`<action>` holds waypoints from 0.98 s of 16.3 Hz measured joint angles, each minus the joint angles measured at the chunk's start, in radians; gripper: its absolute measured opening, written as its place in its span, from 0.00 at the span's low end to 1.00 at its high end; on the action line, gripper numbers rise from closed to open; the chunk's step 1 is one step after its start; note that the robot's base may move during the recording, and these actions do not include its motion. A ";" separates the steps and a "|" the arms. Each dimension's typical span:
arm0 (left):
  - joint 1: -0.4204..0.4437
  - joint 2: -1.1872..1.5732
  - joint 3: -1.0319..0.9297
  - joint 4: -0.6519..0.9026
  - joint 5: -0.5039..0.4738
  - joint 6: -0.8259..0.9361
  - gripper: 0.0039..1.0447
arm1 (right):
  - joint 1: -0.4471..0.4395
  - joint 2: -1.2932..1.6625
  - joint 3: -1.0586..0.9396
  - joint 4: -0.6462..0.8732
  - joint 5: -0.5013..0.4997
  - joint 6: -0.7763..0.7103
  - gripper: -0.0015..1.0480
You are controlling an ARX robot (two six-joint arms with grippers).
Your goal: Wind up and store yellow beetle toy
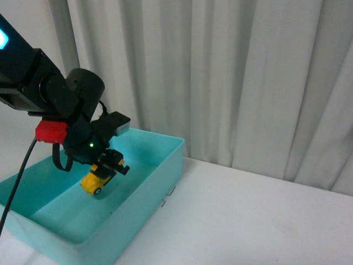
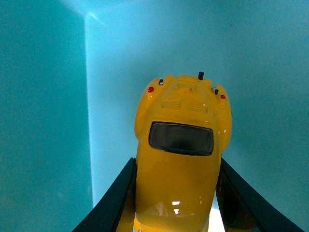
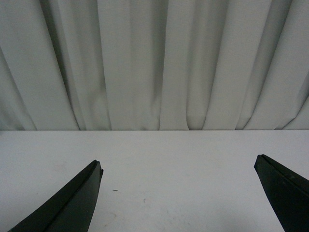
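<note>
My left gripper [image 1: 106, 167] is shut on the yellow beetle toy [image 1: 95, 181] and holds it tail-down inside the turquoise bin [image 1: 160, 165], a little above its floor. In the left wrist view the glossy yellow toy [image 2: 181, 164], with its dark window, sits clamped between my two black fingers [image 2: 108, 205], over the bin's floor and near an inner corner. My right gripper [image 3: 178, 193] is open and empty above the white table [image 3: 169, 159]; it does not show in the front view.
The turquoise bin stands at the left on the white table [image 1: 248, 215]. A white pleated curtain [image 1: 231, 77] hangs behind the table. A black cable [image 1: 19, 176] hangs from my left arm over the bin's near-left side.
</note>
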 joint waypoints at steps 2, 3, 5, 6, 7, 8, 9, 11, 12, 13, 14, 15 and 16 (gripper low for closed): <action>0.001 0.048 0.000 0.013 -0.010 0.005 0.38 | 0.000 0.000 0.000 0.000 0.000 0.000 0.94; 0.001 0.057 0.000 0.028 -0.011 0.006 0.38 | 0.000 0.000 0.000 0.000 0.000 0.000 0.94; -0.001 0.064 0.001 0.042 -0.014 0.008 0.38 | 0.000 0.000 0.000 0.000 0.000 0.000 0.94; -0.002 0.071 0.002 0.047 -0.016 0.011 0.38 | 0.000 0.000 0.000 0.000 0.000 0.000 0.94; -0.002 0.074 0.002 0.046 -0.018 0.011 0.38 | 0.000 0.000 0.000 0.000 0.000 0.000 0.94; -0.002 0.074 0.001 0.039 -0.017 0.011 0.45 | 0.000 0.000 0.000 0.000 0.000 0.000 0.94; -0.002 0.074 0.001 0.026 -0.004 0.010 0.56 | 0.000 0.000 0.000 0.000 0.000 0.000 0.94; -0.001 0.074 0.001 0.016 0.011 0.010 0.76 | 0.000 0.000 0.000 0.000 0.000 0.000 0.94; 0.001 0.073 0.001 0.002 0.023 0.002 0.87 | 0.000 0.000 0.000 0.000 0.000 0.000 0.94; 0.001 0.059 0.001 -0.009 0.035 -0.002 0.96 | 0.000 0.000 0.000 0.000 0.000 0.000 0.94; 0.001 0.033 0.001 -0.011 0.056 -0.007 0.94 | 0.000 0.000 0.000 0.000 0.000 0.000 0.94; 0.001 -0.014 0.001 -0.011 0.086 -0.012 0.94 | 0.000 0.000 0.000 0.000 0.000 0.000 0.94; -0.001 -0.073 0.001 -0.010 0.113 -0.014 0.94 | 0.000 0.000 0.000 0.000 0.000 0.000 0.94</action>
